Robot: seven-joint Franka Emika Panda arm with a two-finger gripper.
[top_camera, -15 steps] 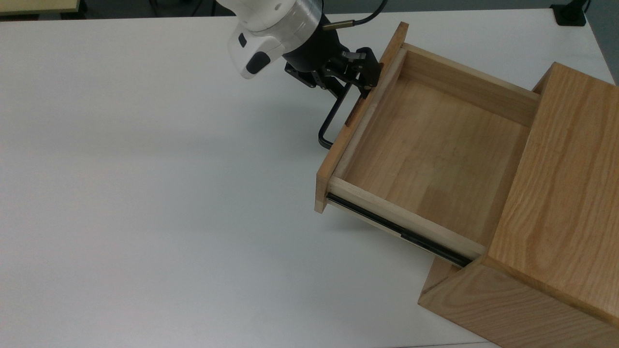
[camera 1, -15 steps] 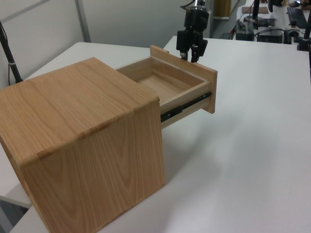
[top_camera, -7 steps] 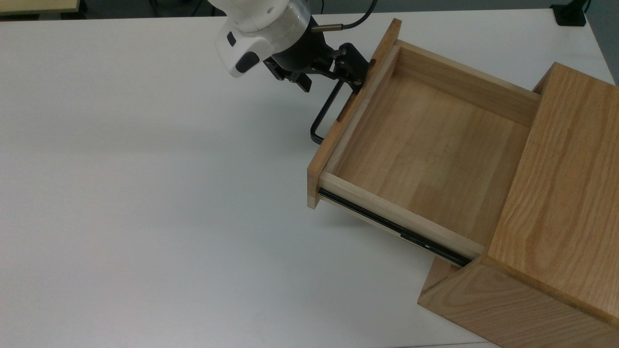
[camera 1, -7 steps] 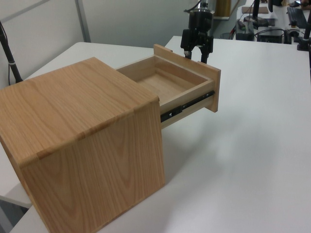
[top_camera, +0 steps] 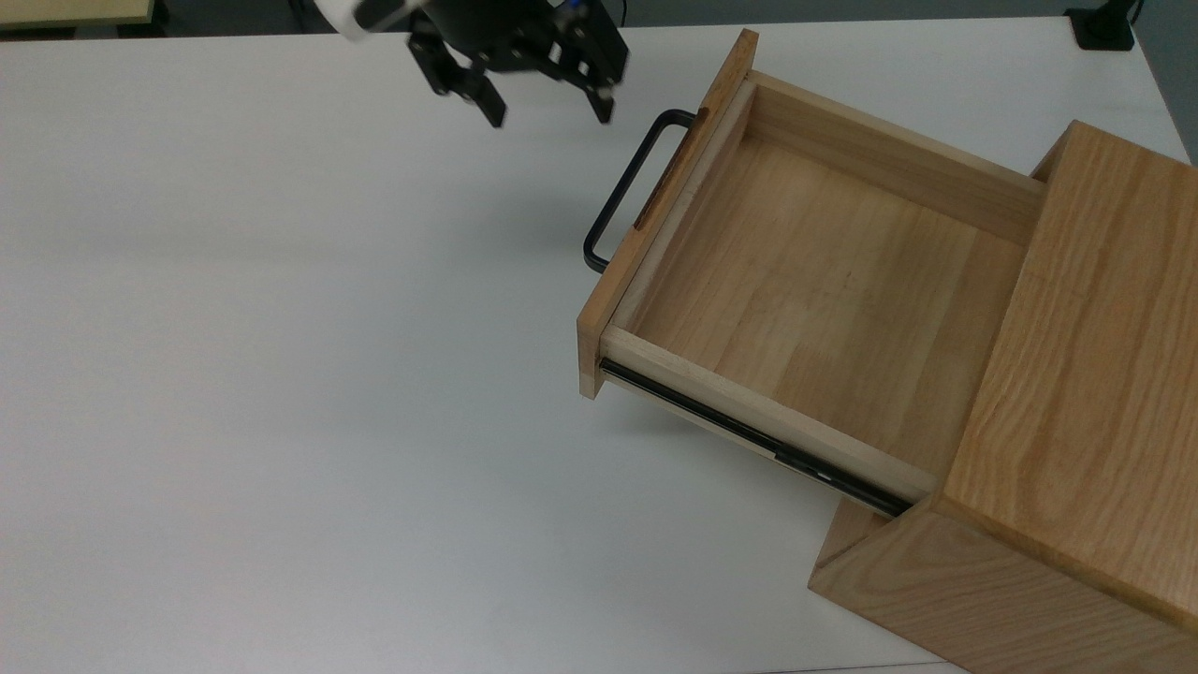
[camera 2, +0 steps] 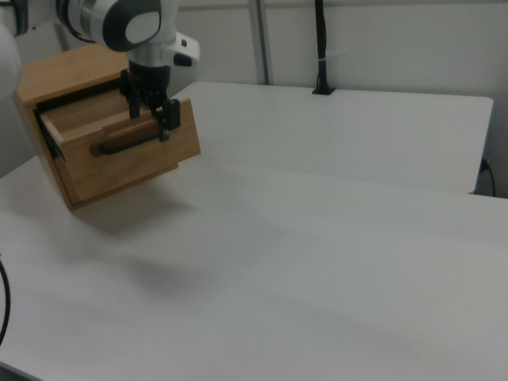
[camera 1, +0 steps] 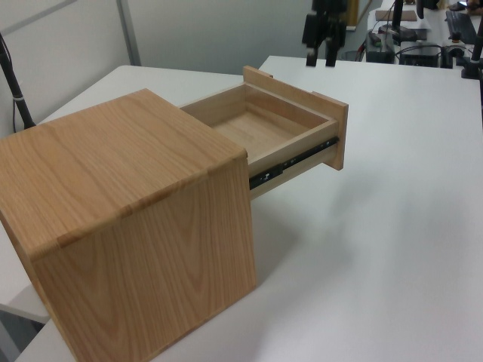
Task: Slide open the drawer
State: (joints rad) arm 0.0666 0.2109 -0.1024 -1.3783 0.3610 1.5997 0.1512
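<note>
So the gripper [top_camera: 545,105] is hanging in the air with its two fingers spread apart and nothing between them, up near the top view's top edge and off to the left of the handle [top_camera: 625,190]. It's clear of the handle, not touching it.

From there out: the black U-bar handle sits free on the drawer's oak front panel [top_camera: 660,215]. The drawer [top_camera: 805,281] is pulled a long way out of the cabinet [top_camera: 1076,393], so you can see most of its pale plank floor, and it's got nothing in it. The black side rail [top_camera: 749,440] is exposed along most of its length. The left view shows the same thing, with the drawer box sticking well out past the cabinet face and the rail stretched under it. Everything sits on the white table [top_camera: 281,374].

My read: the sliding part looks basically done. The back bit of the drawer is tucked under the cabinet top, so I can't say whether the rail has any travel left. If this counts as open, all that's left is for the arm to back away.
</note>
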